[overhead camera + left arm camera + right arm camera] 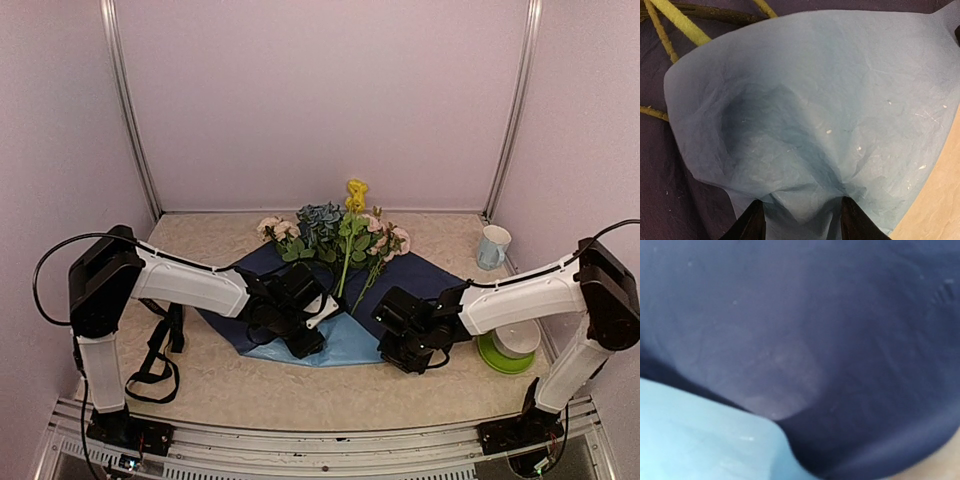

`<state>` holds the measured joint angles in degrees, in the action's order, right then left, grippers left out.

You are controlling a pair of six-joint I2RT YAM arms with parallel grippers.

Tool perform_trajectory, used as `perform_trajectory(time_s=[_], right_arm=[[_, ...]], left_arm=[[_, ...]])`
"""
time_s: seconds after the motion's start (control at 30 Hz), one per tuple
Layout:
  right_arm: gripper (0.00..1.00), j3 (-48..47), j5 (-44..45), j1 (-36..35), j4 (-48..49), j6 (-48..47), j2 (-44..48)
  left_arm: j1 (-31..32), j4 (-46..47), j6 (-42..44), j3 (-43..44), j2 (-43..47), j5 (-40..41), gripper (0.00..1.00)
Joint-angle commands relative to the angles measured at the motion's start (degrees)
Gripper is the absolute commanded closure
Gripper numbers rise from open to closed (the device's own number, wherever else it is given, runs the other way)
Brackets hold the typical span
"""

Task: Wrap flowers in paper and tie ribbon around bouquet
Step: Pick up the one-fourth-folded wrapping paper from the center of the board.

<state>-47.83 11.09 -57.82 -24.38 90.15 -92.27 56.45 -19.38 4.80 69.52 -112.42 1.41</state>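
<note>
With the left hand [799, 220] half open on the folded light blue paper [815, 100] at frame bottom, and the right hand's [405, 345] grip impossible to tell, an uneven pull could tear it or scatter the flowers [340, 235].

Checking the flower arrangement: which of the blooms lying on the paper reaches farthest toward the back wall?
The bright yellow bloom. It tops the tallest stem, above the dusty blue-green cluster on its left and the pale pink blooms on its right.
</note>
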Motion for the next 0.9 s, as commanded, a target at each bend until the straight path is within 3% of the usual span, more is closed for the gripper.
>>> perform_trajectory(time_s=[0.0, 0.07, 0.1, 0.33, 0.37, 0.63, 0.87], right_arm=[[0.8, -2.3, 2.1, 0.3, -5.4, -2.5, -1.2], [0.85, -3.0, 2.1, 0.3, -5.5, -3.4, -1.6], [0.93, -3.4, 2.3, 0.2, -5.8, -3.8, -1.9], [0.95, -7.9, 3.2, -0.7, -8.3, -7.4, -4.9], [1.0, -8.7, 3.7, -0.8, -9.1, -7.7, -5.2], [1.0, -15.8, 11.3, -3.4, -16.8, -13.4, -5.6], [1.0, -25.3, 16.9, -6.3, -21.3, -26.2, -9.5]], left_arm=[[1.0, 2.5, 0.4, -4.1, 3.5, -1.2, 0.49], [1.6, 4.0, 0.2, -4.7, 5.8, -1.1, 0.49], [2.3, 4.4, 0.3, -4.9, 6.6, -0.4, 0.49], [4.2, 5.9, 1.5, -2.8, 6.8, -1.4, 0.47], [4.1, 5.7, 1.8, -2.0, 6.0, -1.3, 0.47], [-0.3, 1.5, 1.3, 6.2, -5.2, -1.0, 0.46], [-3.3, -0.3, 0.4, 7.3, -6.9, -6.8, 0.47]])
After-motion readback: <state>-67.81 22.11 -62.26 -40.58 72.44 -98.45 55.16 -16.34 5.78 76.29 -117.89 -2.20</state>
